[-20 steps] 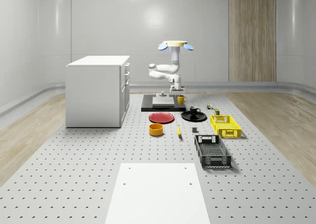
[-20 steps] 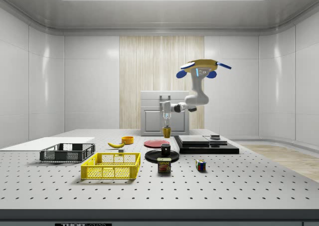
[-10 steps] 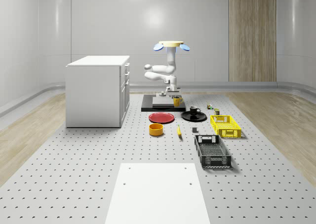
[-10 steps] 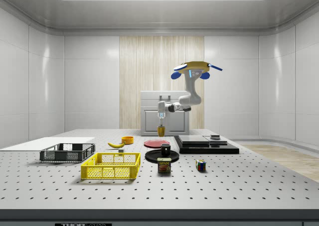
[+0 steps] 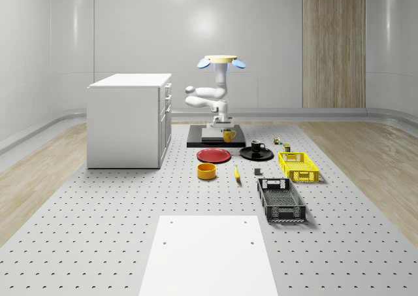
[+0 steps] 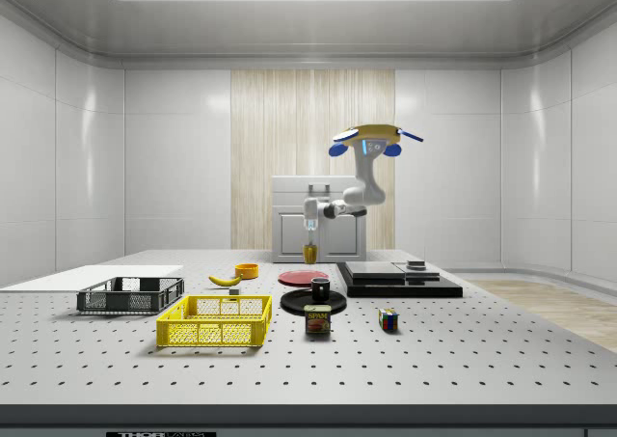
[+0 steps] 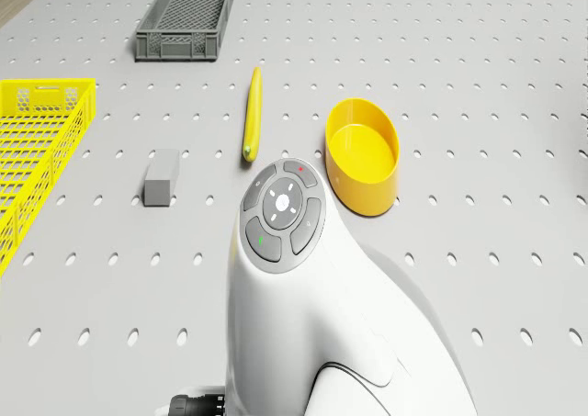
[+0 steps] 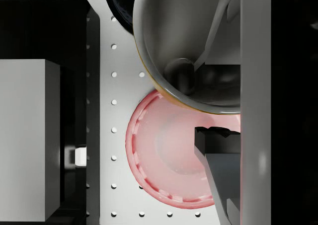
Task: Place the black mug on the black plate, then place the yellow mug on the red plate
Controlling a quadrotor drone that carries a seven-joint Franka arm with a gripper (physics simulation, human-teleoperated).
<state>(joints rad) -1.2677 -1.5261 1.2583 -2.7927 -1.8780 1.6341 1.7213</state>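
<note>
The black mug (image 5: 257, 146) (image 6: 320, 287) stands on the black plate (image 5: 256, 155) (image 6: 301, 304). My drone (image 5: 222, 61) (image 6: 368, 140) hovers above the black platform's front edge. Its arm reaches down, and the gripper (image 5: 225, 125) (image 6: 309, 232) (image 8: 218, 101) is shut on the rim of the yellow mug (image 5: 228, 136) (image 6: 309, 254) (image 8: 189, 46). The mug hangs upright in the air, a little above table level. In the wrist view the red plate (image 8: 164, 155) lies below the mug, partly under it. The red plate (image 5: 214, 155) (image 6: 303, 277) lies flat on the table.
A white cabinet (image 5: 130, 119) stands at the whole-scene view's left, and a black platform (image 5: 215, 140) lies behind the plates. Near the plates are a yellow bowl (image 5: 207, 171) (image 7: 363, 154), banana (image 5: 236, 172) (image 7: 251, 113), grey block (image 7: 163, 177), yellow crate (image 5: 298, 166) and black crate (image 5: 281, 200).
The drone and arm have shifted toward the whole-scene view's left, carrying the yellow mug from beside the black plate toward the red plate. The black mug has stayed put.
</note>
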